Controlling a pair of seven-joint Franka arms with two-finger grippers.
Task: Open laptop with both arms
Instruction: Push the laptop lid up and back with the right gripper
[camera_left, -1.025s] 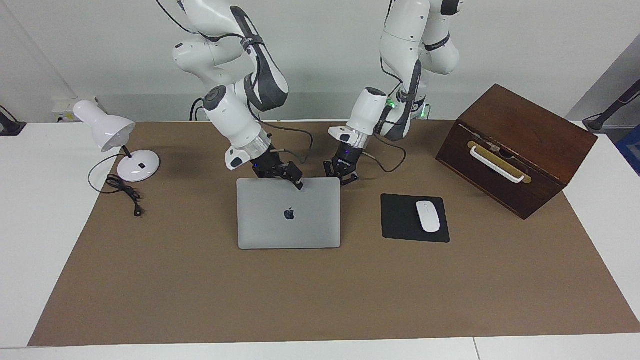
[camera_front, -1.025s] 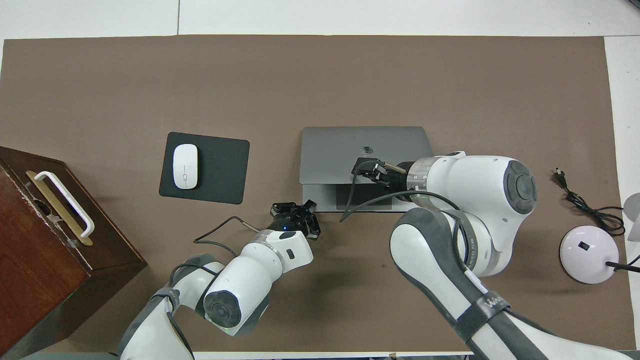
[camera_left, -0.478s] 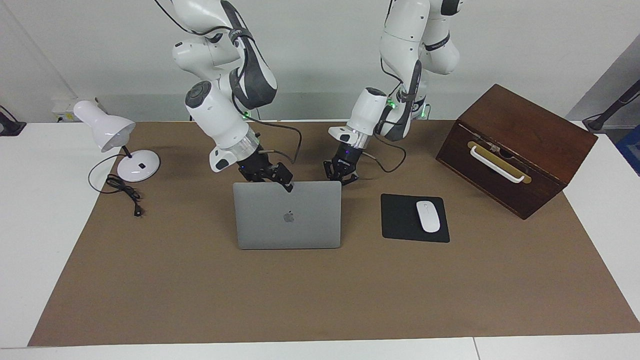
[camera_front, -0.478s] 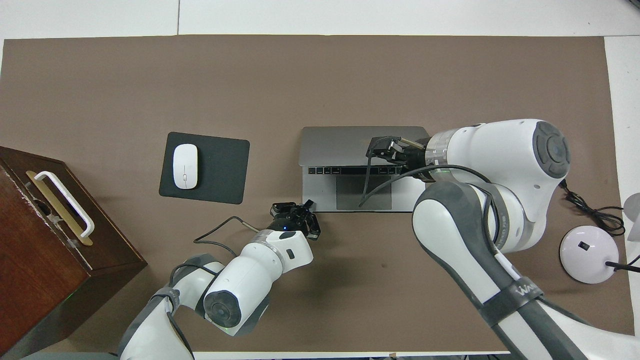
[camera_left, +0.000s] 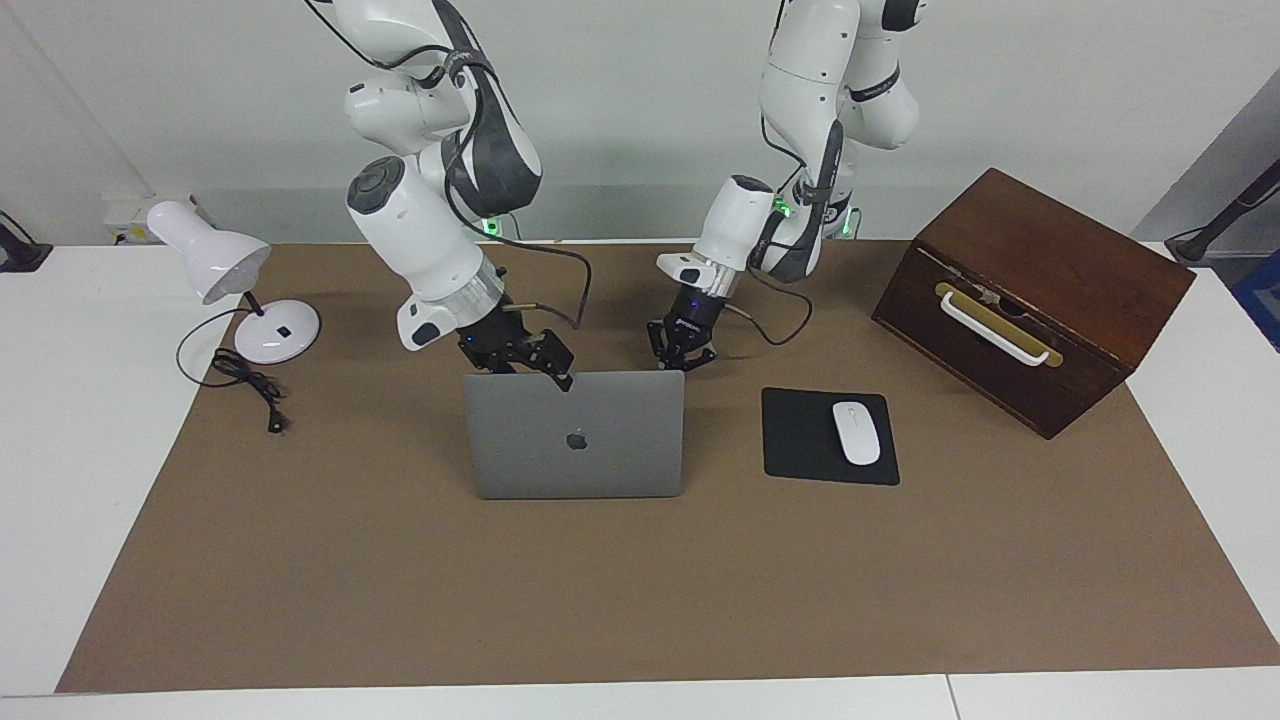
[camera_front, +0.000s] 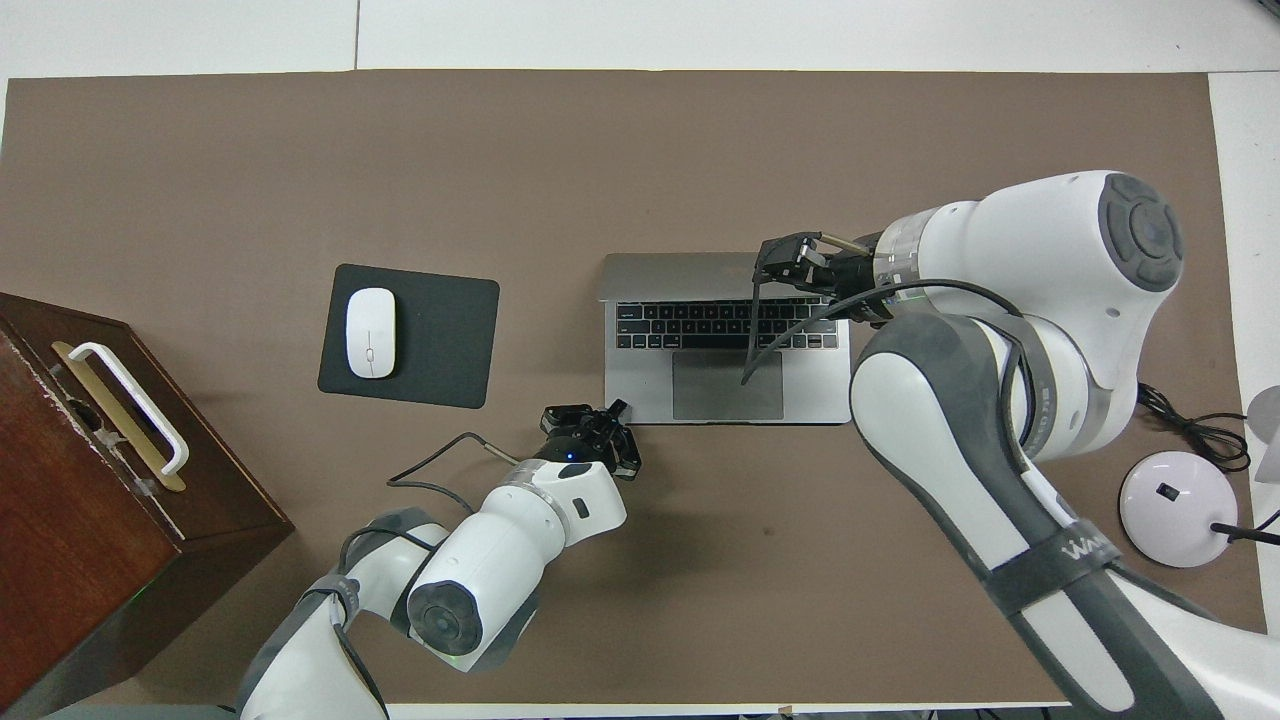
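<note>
The thin silver-grey metal laptop (camera_left: 575, 440) is standing open at the middle of the brown paper-like table mat (camera_left: 400, 580). Its flat base is lying on the mat, and its smooth lid, with the dark apple logo, is rising steeply, close to upright. The hinge and the lid's long top edge are running across the table, from one arm's end to the other.

The right gripper (camera_left: 548, 362) is open at that top edge toward the right arm's end, so it is the gripper acting on the lid. By my reading, any further opening is going to tip the edge away from the robots.

The left gripper (camera_left: 684, 355) is sitting low at the base's corner nearest the robots, toward the left arm's end, probably steadying the base. Whether it is clenched or released cannot be told.

A matte black rectangular mousepad (camera_left: 805, 440) carrying a glossy white oval mouse (camera_left: 856, 432) is lying beside the laptop, toward the left arm's end.
</note>
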